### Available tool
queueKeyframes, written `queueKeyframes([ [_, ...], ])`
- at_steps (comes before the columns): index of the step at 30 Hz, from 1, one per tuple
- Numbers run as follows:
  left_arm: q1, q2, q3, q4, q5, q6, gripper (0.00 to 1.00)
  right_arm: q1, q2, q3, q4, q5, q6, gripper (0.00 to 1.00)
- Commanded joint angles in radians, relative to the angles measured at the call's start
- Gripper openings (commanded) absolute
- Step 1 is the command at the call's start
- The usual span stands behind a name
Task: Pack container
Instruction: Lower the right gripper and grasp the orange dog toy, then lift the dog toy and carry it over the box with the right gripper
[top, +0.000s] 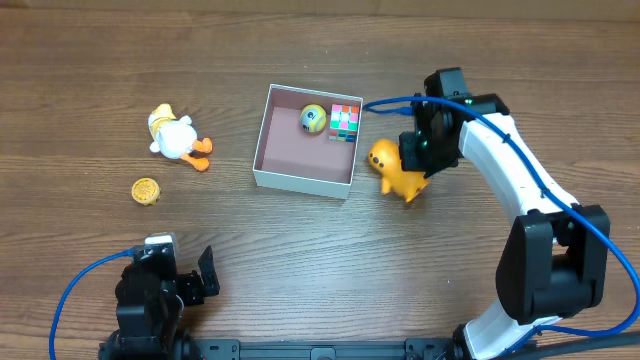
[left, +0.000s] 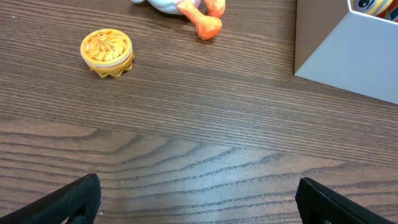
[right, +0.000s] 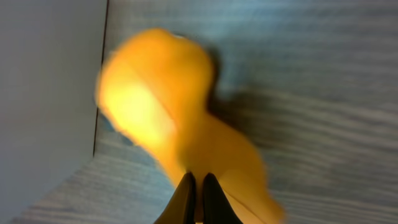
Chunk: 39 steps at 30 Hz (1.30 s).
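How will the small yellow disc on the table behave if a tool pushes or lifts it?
The yellow disc lies flat, so it would probably slide, not roll. Its notched rim may help a grasp, though its low height leaves little to hold. It looks like hard plastic, likely light and stiff.

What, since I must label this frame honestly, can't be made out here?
Right wrist: orange toy is motion-blurred; whether the right claw grips it is unclear.
Left wrist: white duck cut off by the top edge, box by the right edge.
Overhead: ball markings too small.
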Motion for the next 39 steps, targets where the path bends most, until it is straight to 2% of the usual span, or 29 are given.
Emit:
queueKeyframes([
  [1,0.005,-0.002,-0.003,0.004,-0.003,0.022,1.00,-0.009,-0.020,0.129,-0.025,0.069,-0.005,0.04],
  [20,0.005,-0.002,-0.003,0.004,-0.003,0.022,1.00,-0.005,-0.020,0.489,-0.147,0.112,-0.084,0.04],
  [23,0.005,-0.002,-0.003,0.004,-0.003,0.022,1.00,-0.005,-0.020,0.536,-0.157,0.010,-0.167,0.04],
  [25,0.005,-0.002,-0.003,0.004,-0.003,0.022,1.00,-0.005,-0.020,0.548,-0.155,-0.178,-0.272,0.04],
  [27,0.005,-0.002,-0.003,0.004,-0.003,0.022,1.00,0.001,-0.020,0.548,-0.154,-0.272,-0.319,0.04],
  [32,0.005,-0.002,-0.003,0.004,-0.003,0.022,1.00,0.055,-0.020,0.548,-0.152,-0.285,-0.381,0.04],
  [39,0.005,-0.002,-0.003,0.004,-0.003,0.022,1.00,0.212,-0.013,0.533,-0.141,-0.267,-0.480,0.04],
])
